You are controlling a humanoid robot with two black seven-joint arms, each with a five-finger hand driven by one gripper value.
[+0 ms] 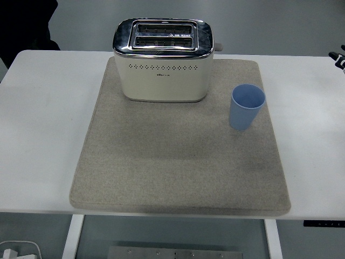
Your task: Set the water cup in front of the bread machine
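Observation:
A light blue water cup stands upright and empty on the right side of a beige mat. The bread machine, a cream toaster with a chrome top and two slots, sits at the mat's back centre, to the cup's left and a little farther back. Only the black tip of my right hand shows at the right edge, well away from the cup and level with the toaster. Nothing is held. The left arm is out of view.
The mat lies on a white table. A dark shape fills the top left corner behind the table. Below the table's near edge, a white object lies on the floor.

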